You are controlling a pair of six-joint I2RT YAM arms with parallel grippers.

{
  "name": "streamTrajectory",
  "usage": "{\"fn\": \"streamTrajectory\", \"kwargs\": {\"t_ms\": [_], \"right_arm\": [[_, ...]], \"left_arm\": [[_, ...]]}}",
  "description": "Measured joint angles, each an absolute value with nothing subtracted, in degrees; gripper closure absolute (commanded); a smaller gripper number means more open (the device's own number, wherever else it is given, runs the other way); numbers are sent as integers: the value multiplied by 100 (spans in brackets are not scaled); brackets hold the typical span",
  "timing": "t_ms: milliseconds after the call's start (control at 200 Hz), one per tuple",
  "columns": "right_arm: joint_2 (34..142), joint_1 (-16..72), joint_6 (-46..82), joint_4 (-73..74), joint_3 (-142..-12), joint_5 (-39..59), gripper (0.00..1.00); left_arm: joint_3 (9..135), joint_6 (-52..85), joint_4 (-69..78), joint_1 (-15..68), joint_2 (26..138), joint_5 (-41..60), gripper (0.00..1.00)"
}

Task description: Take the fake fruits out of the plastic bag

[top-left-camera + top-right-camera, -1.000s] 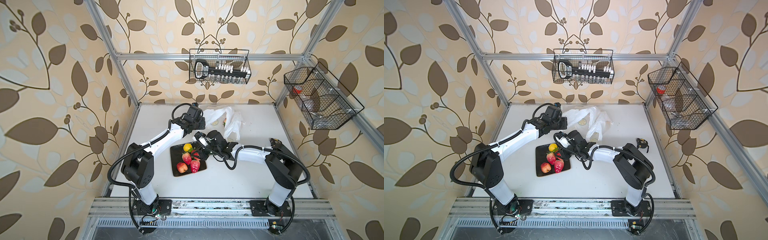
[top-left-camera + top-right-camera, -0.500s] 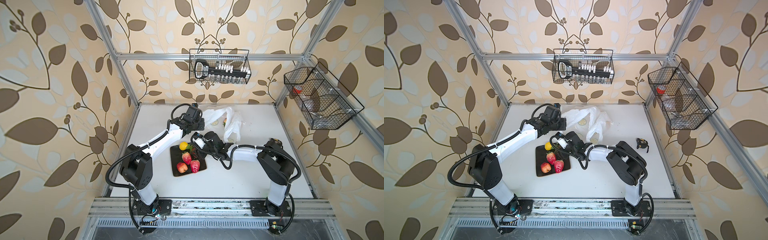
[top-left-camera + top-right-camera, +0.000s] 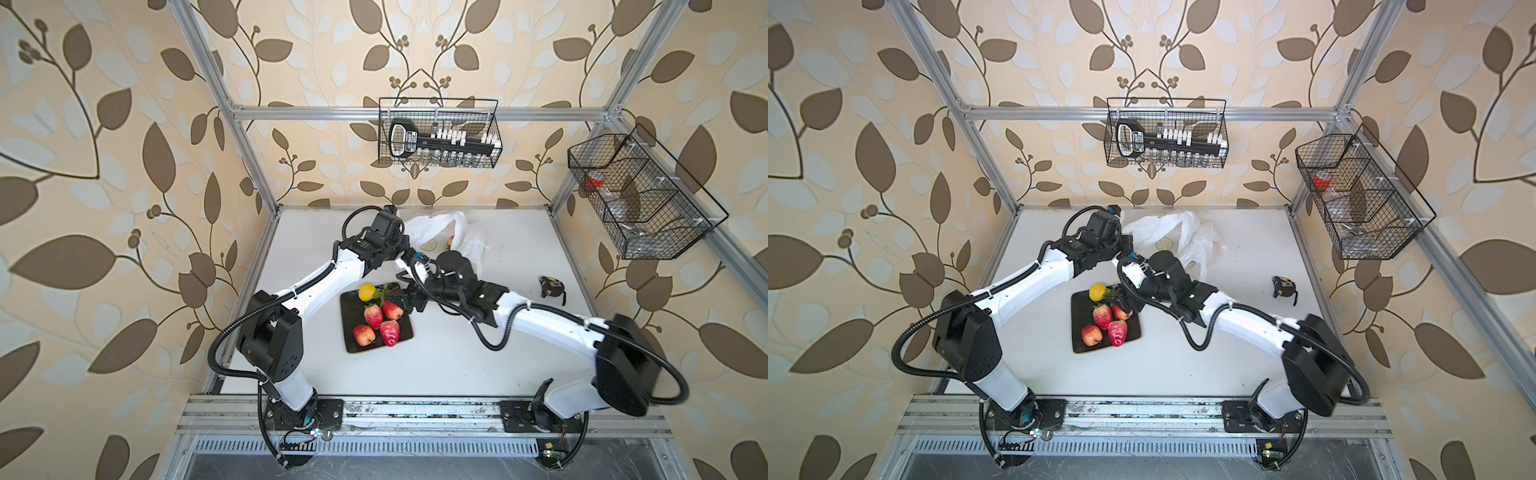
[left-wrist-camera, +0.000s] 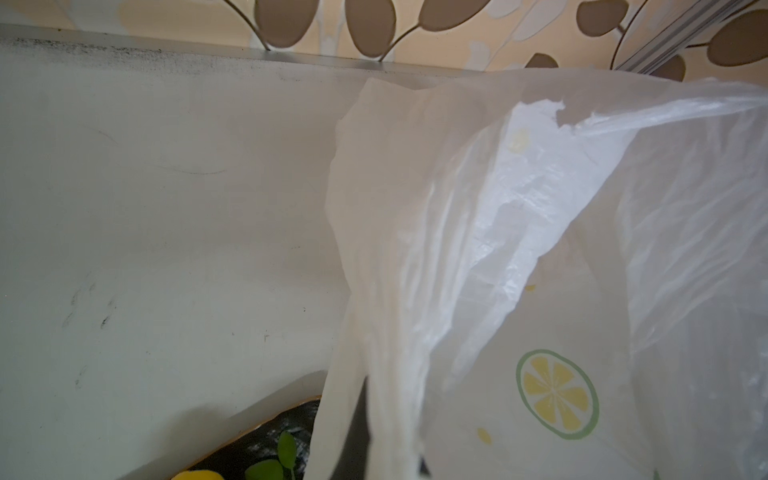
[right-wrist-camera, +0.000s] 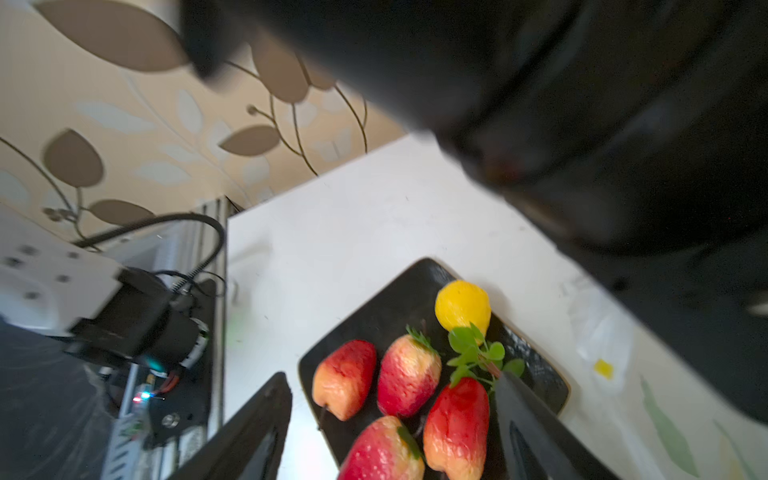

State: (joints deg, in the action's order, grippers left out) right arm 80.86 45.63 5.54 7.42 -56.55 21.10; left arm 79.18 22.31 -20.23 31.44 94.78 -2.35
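While your right claw (image 5: 390, 378) is hovering over the black plate (image 3: 350, 308) with its jaws standing wide and nothing gripped between them, your left claw (image 3: 402, 248) is sitting clamped on an edge of the plastic bag (image 3: 436, 224), holding that edge lifted off the surface (image 3: 457, 357) near the back wall. Most of the fake fruits (image 3: 374, 316) are lying on the plate: four red pieces, a small yellow one (image 3: 365, 292) and a green sprig (image 5: 473, 353). In a top view an orange-red shape (image 3: 450, 241) is showing inside the bag's mouth. I am judging it to be a fruit not yet removed, though it is too small to identify and its long axis cannot be told. The relation governing your coming move is this: that piece is lying beyond the right claw, toward the back wall and away from the plate. The left claw is nearer to it but is occupied with the bag, so the reach is falling to the right arm. You are likely to be turning the right claw off the plate and toward the mouth, which appears to be opening on that arm's side.
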Motion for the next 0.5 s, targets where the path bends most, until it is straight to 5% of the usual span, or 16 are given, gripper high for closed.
{"fn": "streamTrajectory", "kwargs": {"t_ms": [180,500], "right_arm": [[7253,4456,1310,259,-5603,1951,26],[7137,3070,2980,-3288,-7452,-884,5]], "left_arm": [[7725,2272,-1903,3144,9424,-130,100],[7258,2467,-1726,3144,8943,110,100]]}}
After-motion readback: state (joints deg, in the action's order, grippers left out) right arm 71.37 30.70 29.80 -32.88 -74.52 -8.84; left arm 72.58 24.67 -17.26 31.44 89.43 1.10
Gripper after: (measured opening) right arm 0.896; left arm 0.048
